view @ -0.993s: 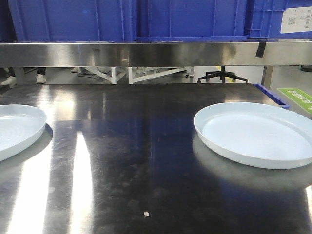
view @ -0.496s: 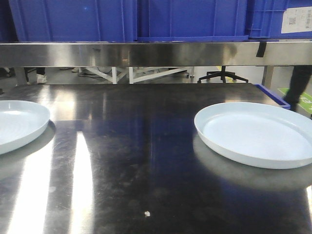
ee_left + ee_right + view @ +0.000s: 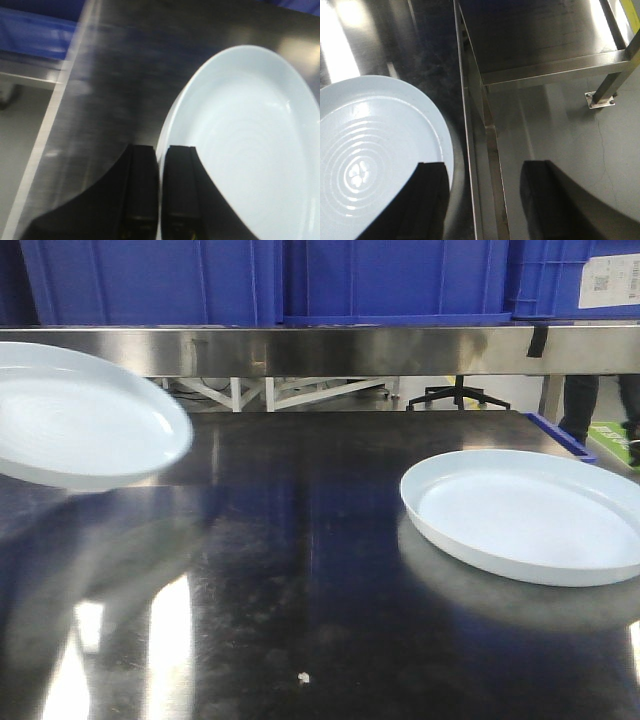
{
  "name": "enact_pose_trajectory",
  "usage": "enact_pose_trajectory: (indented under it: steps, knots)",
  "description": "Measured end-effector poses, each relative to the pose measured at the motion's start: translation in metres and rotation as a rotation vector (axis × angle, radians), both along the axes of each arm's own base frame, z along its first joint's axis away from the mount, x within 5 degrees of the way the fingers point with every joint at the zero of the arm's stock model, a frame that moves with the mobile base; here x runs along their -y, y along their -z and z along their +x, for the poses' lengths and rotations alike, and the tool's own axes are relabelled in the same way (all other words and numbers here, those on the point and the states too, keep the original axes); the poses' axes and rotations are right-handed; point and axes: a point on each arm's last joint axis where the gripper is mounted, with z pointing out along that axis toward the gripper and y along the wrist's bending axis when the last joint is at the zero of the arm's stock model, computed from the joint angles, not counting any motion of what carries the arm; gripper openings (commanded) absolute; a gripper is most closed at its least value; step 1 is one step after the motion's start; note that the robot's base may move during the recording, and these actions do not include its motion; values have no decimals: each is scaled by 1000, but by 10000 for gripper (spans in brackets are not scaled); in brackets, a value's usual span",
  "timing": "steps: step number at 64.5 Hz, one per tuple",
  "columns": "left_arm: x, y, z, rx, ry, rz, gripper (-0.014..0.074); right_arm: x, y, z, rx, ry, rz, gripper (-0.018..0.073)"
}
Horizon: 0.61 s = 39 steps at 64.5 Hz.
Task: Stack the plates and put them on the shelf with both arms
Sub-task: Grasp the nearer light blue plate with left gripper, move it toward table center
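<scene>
Left plate (image 3: 85,425) hung airborne, rim pinched by left gripper (image 3: 161,156), likely for stacking on right plate (image 3: 530,515); right gripper (image 3: 487,172) gaped open.

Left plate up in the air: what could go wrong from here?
1. The left gripper pinches the raised plate only at its rim; being glossy, it might slip and drop.
2. The other plate lies close to the edge of the tabletop, with the right gripper open above its rim; a nudge could push it off.
</scene>
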Motion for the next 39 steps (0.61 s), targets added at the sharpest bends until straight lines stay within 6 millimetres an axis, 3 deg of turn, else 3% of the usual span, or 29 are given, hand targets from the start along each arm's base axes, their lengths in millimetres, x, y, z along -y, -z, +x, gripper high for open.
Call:
enact_pose_trajectory:
  steps: [11, 20, 35, 39]
  knots:
    - [51, 7, -2, 19, 139, -53, 102, 0, 0, 0, 0, 0, 0, 447]
    - [85, 26, -1, -5, 228, -55, 102, 0, 0, 0, 0, 0, 0, 447]
    - [99, 60, 7, -88, 250, -26, 107, 0, 0, 0, 0, 0, 0, 447]
    - [99, 64, 8, -99, 250, -22, 160, 0, 0, 0, 0, 0, 0, 447]
